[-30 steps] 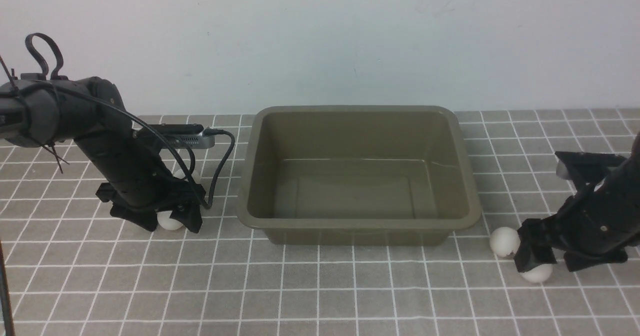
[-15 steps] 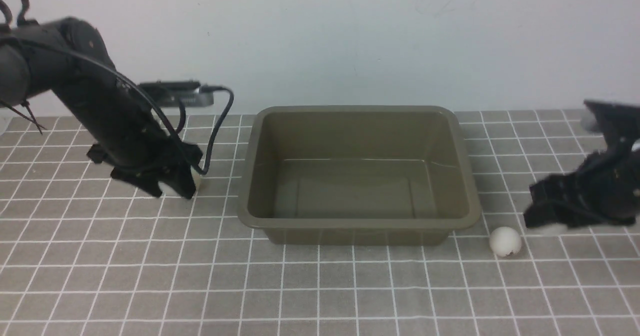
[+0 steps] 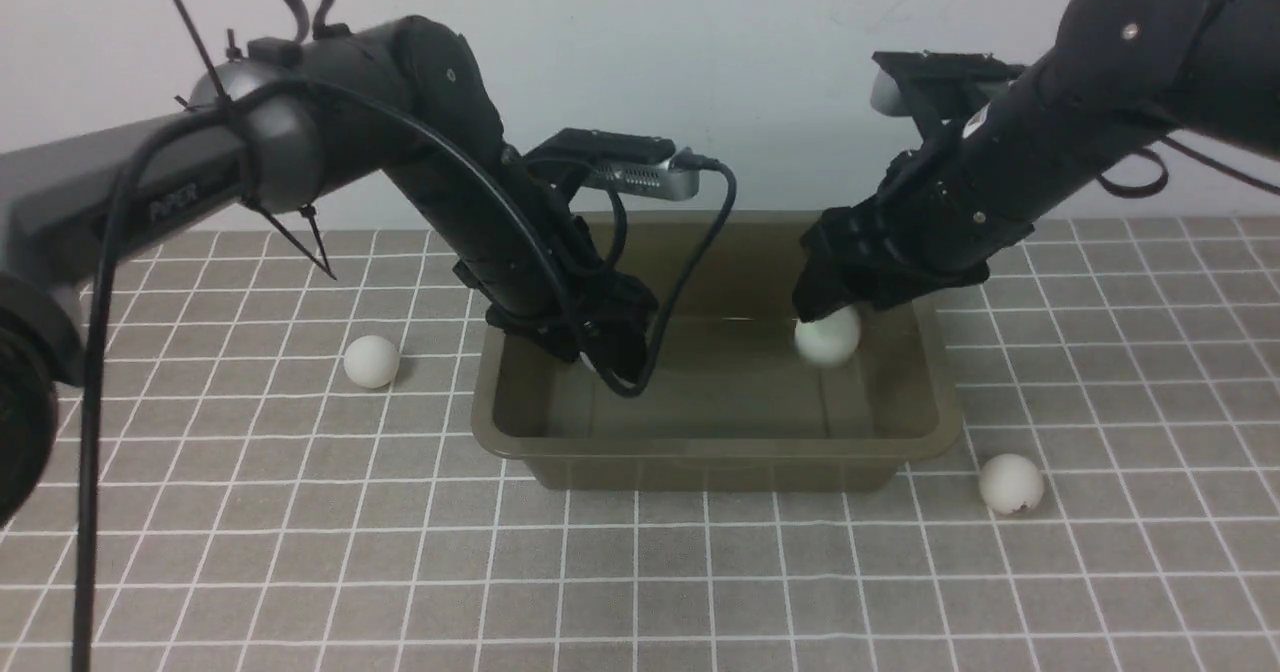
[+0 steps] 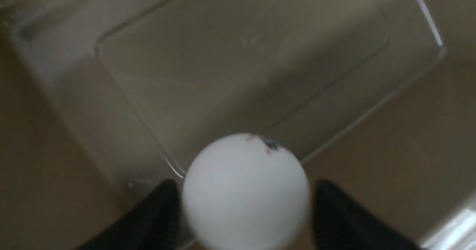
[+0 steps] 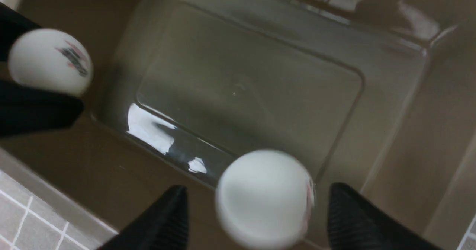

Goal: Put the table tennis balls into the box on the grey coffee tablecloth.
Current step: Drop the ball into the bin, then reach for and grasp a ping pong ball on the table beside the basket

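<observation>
table tennis balls: four in all; two were inside the outline of the box and two lay on the cloth.
wall: one pale surface (image 3: pixel 780 42) across the upper frame, partly hidden by the arms.
grey coffee tablecloth: one, its white grid (image 3: pixel 750 577) running out of the frame at both sides and the bottom.
arms: two; the left arm (image 3: pixel 390 102) was cut off by the left edge, the right arm (image 3: pixel 1120 62) by the upper right edges.
box: one, in the centre (image 3: pixel 720 449), its far left corner and part of its right side hidden behind the arms.
left gripper: over the left part of the box (image 3: pixel 600 352); fingers spread, a ball between them with only slim gaps beside it, tips blurred in the wrist view.
right gripper: over the right part of the box (image 3: pixel 835 302); fingers wide, with visible gaps on both sides of a ball.
ball between the left fingers: nearly all hidden in the front view, clear in the left wrist view (image 4: pixel 245 192), small dark and red marks on it.
ball between the right fingers: blurred, its top hidden (image 3: pixel 827 339).
ball at right: on the cloth, lower right of the frame (image 3: pixel 1011 483), near the box.
ball at left (image 3: pixel 371 361): on the cloth, left of the box, fully visible.
</observation>
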Tool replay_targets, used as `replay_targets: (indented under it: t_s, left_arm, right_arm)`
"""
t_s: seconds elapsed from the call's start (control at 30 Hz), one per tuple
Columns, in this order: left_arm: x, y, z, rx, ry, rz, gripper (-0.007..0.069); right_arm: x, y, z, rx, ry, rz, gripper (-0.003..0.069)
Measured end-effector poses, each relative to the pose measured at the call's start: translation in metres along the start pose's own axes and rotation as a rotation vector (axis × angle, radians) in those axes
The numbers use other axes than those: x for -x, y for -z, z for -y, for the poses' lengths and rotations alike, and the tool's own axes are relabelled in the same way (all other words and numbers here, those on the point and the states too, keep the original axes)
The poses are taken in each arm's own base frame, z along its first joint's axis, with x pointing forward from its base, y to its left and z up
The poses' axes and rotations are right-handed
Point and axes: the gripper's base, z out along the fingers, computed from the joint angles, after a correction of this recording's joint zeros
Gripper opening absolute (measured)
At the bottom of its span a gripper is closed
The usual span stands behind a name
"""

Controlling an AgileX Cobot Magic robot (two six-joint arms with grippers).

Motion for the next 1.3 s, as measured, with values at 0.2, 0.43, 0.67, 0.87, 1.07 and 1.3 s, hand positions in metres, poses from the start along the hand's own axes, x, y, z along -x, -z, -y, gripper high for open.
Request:
replay_targets:
  t_s: [0.2, 0.43, 0.67, 0.87, 1.07, 1.3]
  left_arm:
    - [0.019, 0.051, -0.02, 0.182, 0.043, -0.011, 0.061]
    - [-0.006, 0.129, -0.12, 0.368, 0.287, 0.09, 0.0042]
    - [-0.062, 0.093, -0.179, 0.208, 0.413, -0.055, 0.0017]
    - [-0.051, 0.058, -0.176, 0.12, 0.356, -0.007, 0.0247]
    - [-0.039, 0.027, -0.173, 0.137, 0.292, 0.022, 0.0607]
    - [-0.034, -0.013, -0.168, 0.13, 0.273, -0.008, 0.0669]
  right_arm:
    - [0.004, 0.04, 0.007, -0.175, 0.071, -0.044, 0.051]
    - [-0.04, 0.1, 0.08, -0.389, -0.133, -0.047, 0.0069]
    - [-0.101, 0.049, 0.12, -0.246, -0.342, -0.093, 0.0064]
    - [-0.091, 0.017, 0.101, -0.16, -0.273, 0.033, 0.0342]
    - [-0.097, -0.022, 0.11, -0.136, -0.316, -0.072, 0.0557]
    - [-0.105, -0.05, 0.111, -0.117, -0.323, -0.161, 0.0514]
